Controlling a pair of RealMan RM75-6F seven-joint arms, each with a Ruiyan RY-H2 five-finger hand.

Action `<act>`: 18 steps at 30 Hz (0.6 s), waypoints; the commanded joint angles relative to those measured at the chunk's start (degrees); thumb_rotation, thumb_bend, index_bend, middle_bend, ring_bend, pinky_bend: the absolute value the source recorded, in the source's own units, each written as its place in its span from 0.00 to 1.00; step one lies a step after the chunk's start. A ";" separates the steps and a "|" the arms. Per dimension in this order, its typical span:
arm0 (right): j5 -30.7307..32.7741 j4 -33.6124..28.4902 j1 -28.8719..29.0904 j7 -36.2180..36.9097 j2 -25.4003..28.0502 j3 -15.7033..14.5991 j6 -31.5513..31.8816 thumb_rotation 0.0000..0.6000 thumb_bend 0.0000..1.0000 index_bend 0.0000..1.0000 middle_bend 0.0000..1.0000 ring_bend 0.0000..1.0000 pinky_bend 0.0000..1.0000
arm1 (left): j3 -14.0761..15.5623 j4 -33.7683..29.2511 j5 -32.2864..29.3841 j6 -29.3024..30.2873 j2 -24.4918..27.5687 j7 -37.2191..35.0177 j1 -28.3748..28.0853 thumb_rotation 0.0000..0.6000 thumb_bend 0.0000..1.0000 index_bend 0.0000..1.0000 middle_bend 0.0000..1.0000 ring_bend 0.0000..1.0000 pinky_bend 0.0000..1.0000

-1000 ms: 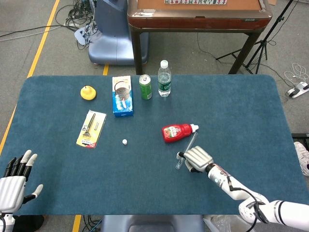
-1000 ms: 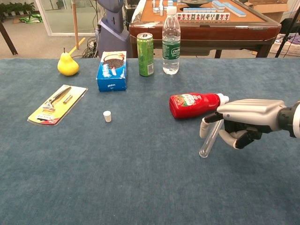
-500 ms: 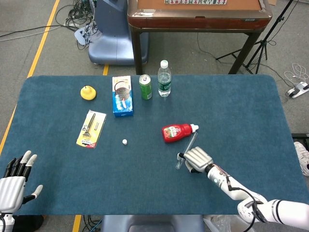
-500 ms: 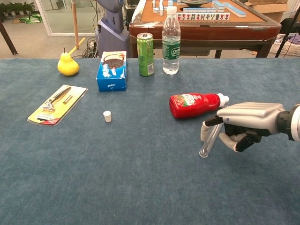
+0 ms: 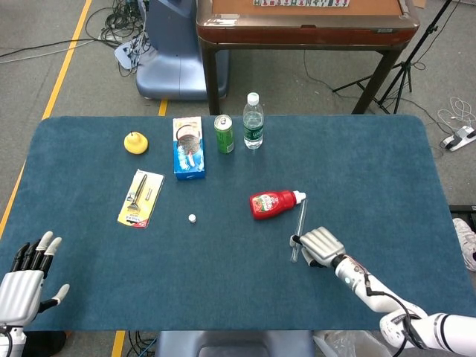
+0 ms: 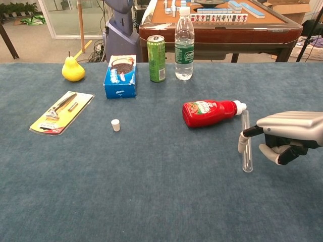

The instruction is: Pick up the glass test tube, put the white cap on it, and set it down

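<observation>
— Where's the clear glass test tube (image 6: 246, 141) at the moment?

— In the robot's silver right hand (image 6: 286, 136), pinched between the thumb and fingers (image 6: 243, 142) around its middle. It lies close to flat, its near end at or just above the blue felt table (image 6: 151, 191) (I can't tell whether it touches).

— And the small white cap (image 6: 115, 125)?

— Well off to the right hand's left, standing alone on the felt, nowhere near either hand.

— What's closest to the tube?

— A red squeeze bottle with a white nozzle (image 6: 212, 112), lying on its side just beyond the right hand, nozzle pointing toward the tube's far end.

— The other hand?

— The left hand (image 5: 26, 279) hangs at the table's near left corner, fingers spread, grasping nothing.

— Anything else out there?

— Far beyond it, a yellow pear (image 6: 72, 69), a carded razor in yellow packaging (image 6: 61, 112), a blue cookie box (image 6: 121, 76), a green drink can (image 6: 156, 58) and a clear plastic water bottle (image 6: 184, 43).
</observation>
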 commanded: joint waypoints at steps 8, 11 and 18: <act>0.82 -2.39 -2.00 -1.49 5.17 -2.59 1.89 1.00 1.00 0.32 1.00 1.00 1.00 | 0.01 -0.10 -0.09 -0.41 -0.20 0.35 -0.24 1.00 0.20 0.00 0.00 0.00 0.00; 0.94 -3.36 -2.97 -1.87 7.01 -3.48 2.89 1.00 1.00 0.32 1.00 1.00 1.00 | -0.02 -0.08 -0.21 -0.51 -0.22 0.36 -0.30 1.00 0.20 0.00 0.00 0.00 0.00; 0.44 -5.21 -5.67 0.37 10.70 -3.04 7.45 1.00 1.00 0.32 1.00 1.00 1.00 | -0.05 -0.07 -0.34 -0.75 -0.27 0.31 -0.46 1.00 0.20 0.00 0.00 0.00 0.00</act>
